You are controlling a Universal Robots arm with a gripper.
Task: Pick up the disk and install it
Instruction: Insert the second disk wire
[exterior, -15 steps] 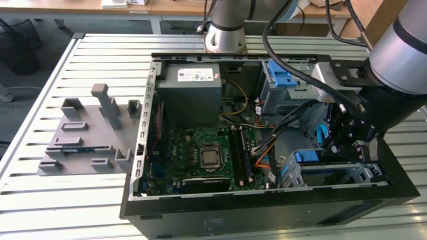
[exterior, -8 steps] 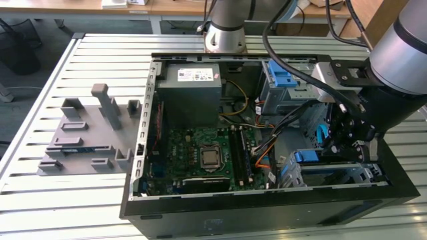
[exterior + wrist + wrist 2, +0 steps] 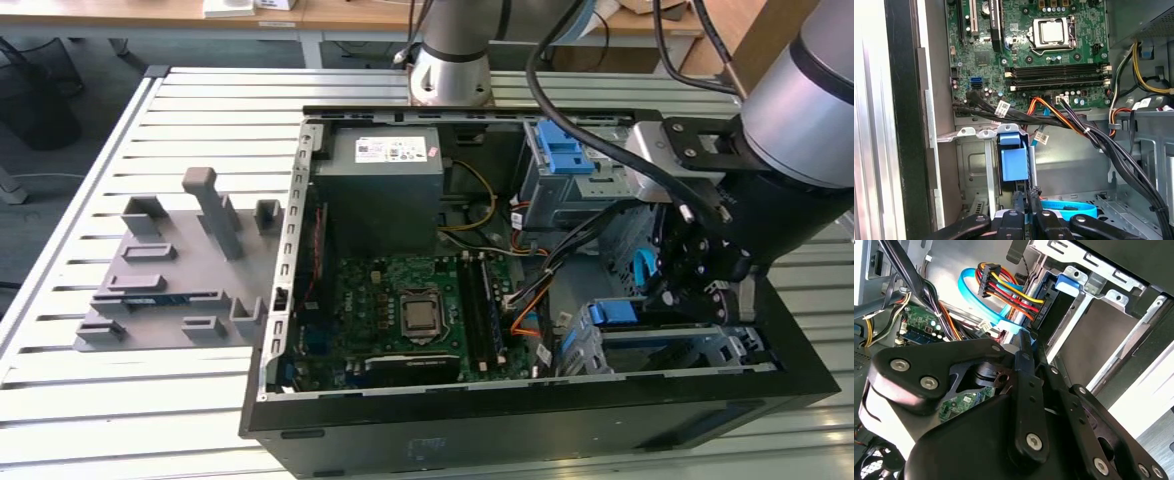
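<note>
On the table, a grey fixture tray lies well away from the end effector, on the exterior view's left. The open computer case comes next. Its power supply and motherboard are on the far side of the drive cage from the tool.

The end effector is down inside that cage, at the exterior view's right. Its fingers are drawn close together and appear to pinch the near edge of the disk. The disk stands on edge just ahead of the fingertips, with its blue frame already between the cage rails.

The main risk looks to be a jam. If the disk sits slightly tilted in the rails, a push could make it bind or slip out of the narrow pinch. The black cable bundle and the blue ribbon cable lie close beside the fingers and could be snagged or trapped.

The first wrist view shows the disk lined up in its slot. The second wrist view instead shows the coloured power connector crowding in just beyond the fingertips. The exterior view alone shows the arm leaning over the case wall.
</note>
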